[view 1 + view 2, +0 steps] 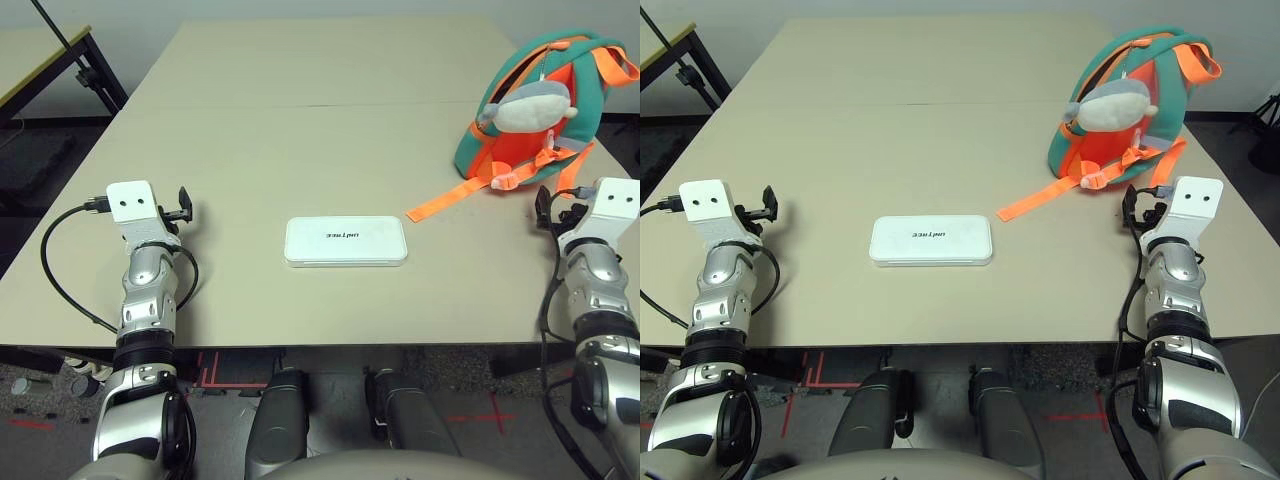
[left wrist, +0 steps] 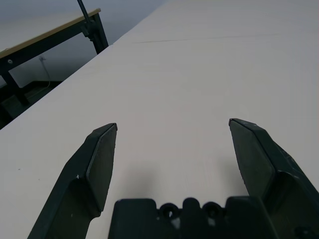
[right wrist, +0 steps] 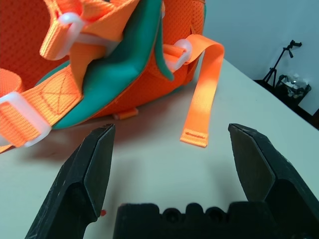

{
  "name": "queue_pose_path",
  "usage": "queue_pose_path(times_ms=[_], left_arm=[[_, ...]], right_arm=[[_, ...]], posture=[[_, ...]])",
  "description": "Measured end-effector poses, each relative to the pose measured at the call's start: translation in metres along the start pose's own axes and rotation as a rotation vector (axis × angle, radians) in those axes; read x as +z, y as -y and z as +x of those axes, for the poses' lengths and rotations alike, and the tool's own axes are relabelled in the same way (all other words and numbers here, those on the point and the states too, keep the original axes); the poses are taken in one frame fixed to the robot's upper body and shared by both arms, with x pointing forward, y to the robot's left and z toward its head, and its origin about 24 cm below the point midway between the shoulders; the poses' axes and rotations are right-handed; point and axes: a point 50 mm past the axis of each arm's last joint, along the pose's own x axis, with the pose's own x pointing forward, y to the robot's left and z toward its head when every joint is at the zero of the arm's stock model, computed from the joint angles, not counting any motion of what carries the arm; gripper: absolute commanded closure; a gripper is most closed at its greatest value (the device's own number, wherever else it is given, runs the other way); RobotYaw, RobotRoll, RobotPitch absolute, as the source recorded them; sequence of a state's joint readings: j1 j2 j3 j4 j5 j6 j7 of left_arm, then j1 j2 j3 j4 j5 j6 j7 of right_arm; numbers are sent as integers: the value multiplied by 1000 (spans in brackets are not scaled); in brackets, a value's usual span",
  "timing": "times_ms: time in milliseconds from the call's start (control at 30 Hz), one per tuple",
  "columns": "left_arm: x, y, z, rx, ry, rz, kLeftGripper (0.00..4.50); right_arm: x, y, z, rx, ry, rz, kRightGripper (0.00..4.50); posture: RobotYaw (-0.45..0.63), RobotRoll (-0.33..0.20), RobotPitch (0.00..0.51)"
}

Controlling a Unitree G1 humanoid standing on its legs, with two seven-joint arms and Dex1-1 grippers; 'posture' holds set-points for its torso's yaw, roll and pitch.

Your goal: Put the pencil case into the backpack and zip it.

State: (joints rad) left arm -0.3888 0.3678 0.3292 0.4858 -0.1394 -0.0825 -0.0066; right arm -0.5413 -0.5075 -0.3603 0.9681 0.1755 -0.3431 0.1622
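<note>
Side table (image 1: 45, 62) far left. Left gripper (image 2: 172, 164) wide, empty, over the pale tabletop (image 1: 270, 150). White UNITREE pencil case (image 1: 345, 242) flat near the table's front edge, between the arms. Teal-orange backpack (image 1: 535, 110) at right, plush (image 1: 533, 107) on it, one orange strap (image 1: 445, 200) trailing. Right gripper (image 3: 172, 164) wide, empty, nearby. Black tripod (image 3: 280, 62) beyond on the right; grey-blue wall (image 3: 249, 30) behind.
</note>
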Motion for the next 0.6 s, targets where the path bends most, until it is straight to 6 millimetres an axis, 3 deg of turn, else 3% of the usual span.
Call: queue_pose_path(times_ms=[167, 467, 600], left_arm=[[5, 4, 4, -44, 11, -8, 0], [49, 24, 27, -400, -56, -223, 0], [66, 32, 32, -587, -168, -343, 0]], right_arm=[[0, 1, -3, 17, 6, -5, 25], [20, 10, -13, 197, -8, -118, 25], [34, 8, -24, 359, -55, -161, 1320]], posture=[[128, 0, 107], [105, 0, 99], [100, 0, 94]])
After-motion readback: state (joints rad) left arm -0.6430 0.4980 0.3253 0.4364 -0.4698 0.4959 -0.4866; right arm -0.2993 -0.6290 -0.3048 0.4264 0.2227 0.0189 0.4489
